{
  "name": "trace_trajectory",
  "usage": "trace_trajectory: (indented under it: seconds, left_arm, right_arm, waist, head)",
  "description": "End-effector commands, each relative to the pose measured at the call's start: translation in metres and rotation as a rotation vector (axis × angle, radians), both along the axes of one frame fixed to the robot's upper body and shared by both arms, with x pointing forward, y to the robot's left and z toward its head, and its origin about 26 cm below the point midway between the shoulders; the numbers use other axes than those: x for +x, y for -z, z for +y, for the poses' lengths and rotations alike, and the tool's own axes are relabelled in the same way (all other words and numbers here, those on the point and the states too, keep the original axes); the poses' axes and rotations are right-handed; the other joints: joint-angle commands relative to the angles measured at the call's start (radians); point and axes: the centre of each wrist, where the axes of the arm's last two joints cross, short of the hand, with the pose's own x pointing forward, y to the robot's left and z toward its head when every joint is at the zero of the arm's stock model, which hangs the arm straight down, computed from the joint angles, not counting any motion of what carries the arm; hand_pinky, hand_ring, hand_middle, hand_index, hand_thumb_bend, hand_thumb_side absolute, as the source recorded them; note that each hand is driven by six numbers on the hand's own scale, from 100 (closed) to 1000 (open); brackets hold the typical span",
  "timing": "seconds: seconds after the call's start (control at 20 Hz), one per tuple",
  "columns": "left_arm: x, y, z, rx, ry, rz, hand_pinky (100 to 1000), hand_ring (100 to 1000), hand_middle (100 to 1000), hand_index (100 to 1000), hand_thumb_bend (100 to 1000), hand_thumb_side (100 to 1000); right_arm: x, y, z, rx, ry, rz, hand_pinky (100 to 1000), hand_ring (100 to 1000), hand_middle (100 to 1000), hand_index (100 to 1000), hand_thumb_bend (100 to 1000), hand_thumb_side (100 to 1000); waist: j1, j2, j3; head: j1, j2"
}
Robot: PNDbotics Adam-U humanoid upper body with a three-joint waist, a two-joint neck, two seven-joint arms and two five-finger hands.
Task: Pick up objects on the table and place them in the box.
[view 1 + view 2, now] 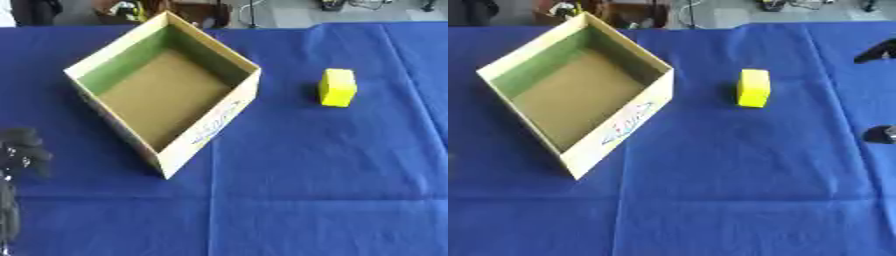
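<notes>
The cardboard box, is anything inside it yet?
Nothing shows inside the box, only its bare brown floor. The yellow block lies outside on the blue cloth. The near walls hide a strip of floor.

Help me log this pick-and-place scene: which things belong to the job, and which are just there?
Job:
yellow block, on the cloth right of the box
cardboard box, empty
left robot hand, at left edge

Just there:
blue tablecloth
clutter beyond the far edge
</notes>
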Motion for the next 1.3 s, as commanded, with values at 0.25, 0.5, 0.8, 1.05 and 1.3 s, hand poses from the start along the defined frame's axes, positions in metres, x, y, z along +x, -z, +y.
trace_trajectory:
  seconds: [0.25,0.5,0.8,1.05,1.3]
  left_arm:
    - [-0.001,-0.006,0.0,0.016,0.018,-0.017,291,452,491,630,100,887]
    - [-0.001,-0.006,-0.001,0.016,0.023,-0.016,291,452,491,630,100,888]
    - [-0.001,-0.006,-0.001,0.02,0.029,-0.016,290,452,491,630,100,888]
    - [-0.001,-0.006,-0.002,0.023,0.035,-0.014,289,452,493,630,100,921]
    - [-0.001,-0.006,-0.003,0.024,0.038,-0.015,288,451,492,630,100,890]
  right_arm:
    - [0.001,-0.007,0.003,-0.041,0.007,-0.005,944,966,938,1000,562,566]
    - [0.006,-0.003,0.009,-0.058,-0.008,0.012,942,966,935,1000,548,586]
    - [0.01,-0.011,0.017,-0.041,-0.015,-0.073,939,966,932,1000,537,637]
    - [0.012,-0.024,0.025,-0.004,-0.025,-0.164,934,965,931,1000,465,768]
    - [0.02,-0.029,0.029,0.018,-0.016,-0.204,929,968,926,1000,528,699]
  waist:
    - [-0.004,-0.019,0.003]
    - [-0.003,-0.019,0.006]
    - [-0.002,-0.017,0.013]
    - [-0.008,-0.012,0.019]
    - [-0.011,-0.002,0.037]
  head:
    - [-0.01,-0.017]
    - [-0.021,-0.02]
    - [-0.039,-0.017]
    - [-0.059,-0.015]
    - [-0.085,-0.026]
